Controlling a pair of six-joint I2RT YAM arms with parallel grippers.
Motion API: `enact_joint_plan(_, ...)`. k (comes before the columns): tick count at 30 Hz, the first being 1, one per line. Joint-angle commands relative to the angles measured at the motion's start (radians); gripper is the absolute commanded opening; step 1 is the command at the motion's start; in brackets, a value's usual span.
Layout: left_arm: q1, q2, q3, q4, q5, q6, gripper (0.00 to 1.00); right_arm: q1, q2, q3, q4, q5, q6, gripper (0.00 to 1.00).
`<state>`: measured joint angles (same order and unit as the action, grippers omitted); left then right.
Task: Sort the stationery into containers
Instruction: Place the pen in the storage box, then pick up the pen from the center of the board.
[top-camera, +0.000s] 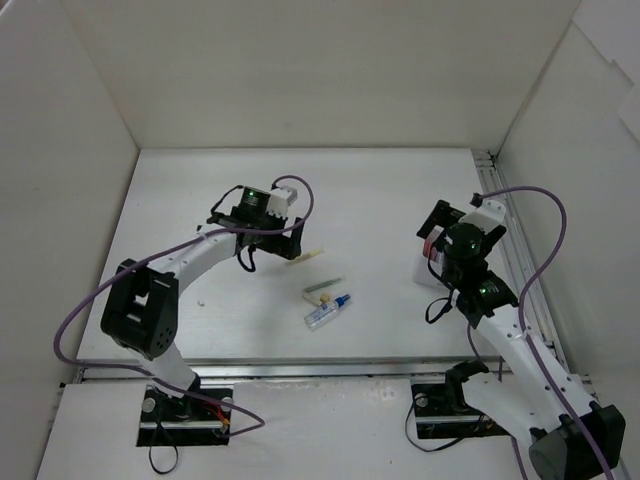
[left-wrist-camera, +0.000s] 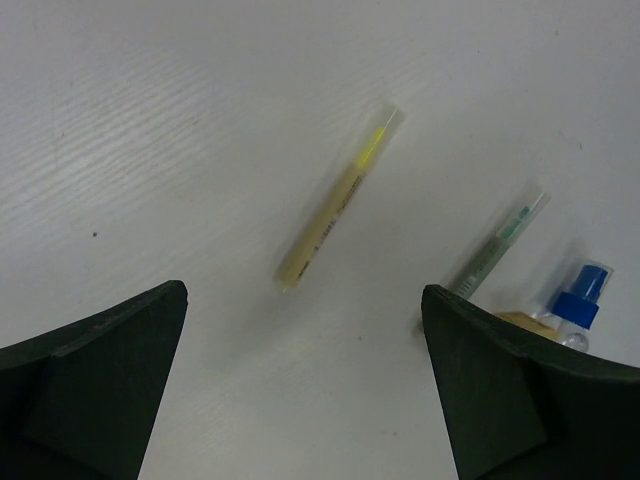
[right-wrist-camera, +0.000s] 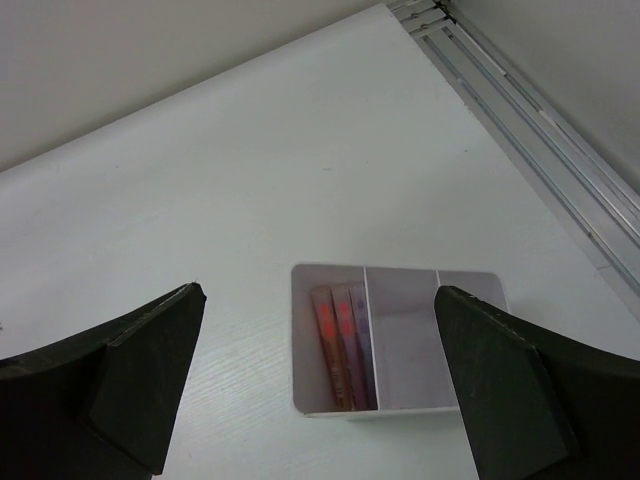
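A yellow-green pen (left-wrist-camera: 335, 205) lies on the table just ahead of my left gripper (left-wrist-camera: 304, 296), which is open and holds nothing. To its right lie a grey pen (left-wrist-camera: 497, 245), a white tube with a blue cap (left-wrist-camera: 580, 297) and a small beige piece (left-wrist-camera: 520, 320). My right gripper (right-wrist-camera: 318, 292) hangs open above the white container (right-wrist-camera: 400, 340). The container's left compartment holds an orange-red pen (right-wrist-camera: 330, 340), a pink pen (right-wrist-camera: 348, 335) and a purple pen (right-wrist-camera: 362, 330). From above, the yellow-green pen (top-camera: 305, 256) is near the left gripper (top-camera: 270, 225).
The container (top-camera: 428, 270) stands at the right, close to the metal rail (top-camera: 505, 240) along the table's right edge. White walls close off the back and both sides. The container's middle and right compartments look bare.
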<state>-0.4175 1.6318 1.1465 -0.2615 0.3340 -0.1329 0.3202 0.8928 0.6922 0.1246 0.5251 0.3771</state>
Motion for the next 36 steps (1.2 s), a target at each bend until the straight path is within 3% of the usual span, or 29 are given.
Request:
enact_joint_plan(1,-0.061,0.054,0.137,-0.042,-0.042,0.085,0.99,-0.009,-0.034,0.052,-0.014,-0.051,0.014,0.98)
enact_joint_plan(5,-0.092,0.167,0.208,-0.106,-0.085,0.174,0.95,-0.01,-0.06,0.055,-0.039,-0.073,0.014,0.98)
enact_joint_plan(15,-0.101,0.304,0.288,-0.173,-0.116,0.174,0.78,-0.01,-0.081,0.043,-0.065,-0.079,0.025,0.98)
enact_joint_plan(27,-0.101,0.356,0.315,-0.176,-0.115,0.156,0.3,-0.013,-0.152,0.023,-0.074,-0.109,0.042,0.98)
enact_joint_plan(28,-0.101,0.355,0.312,-0.173,-0.118,0.154,0.19,-0.013,-0.164,0.02,-0.074,-0.114,0.042,0.98)
enact_joint_plan(31,-0.101,0.332,0.309,-0.167,-0.139,0.153,0.0,-0.01,-0.164,0.026,-0.08,-0.166,0.048,0.98)
enact_joint_plan(36,-0.101,0.281,0.318,-0.157,-0.158,0.153,0.0,-0.01,-0.108,0.047,-0.086,-0.339,0.068,0.98)
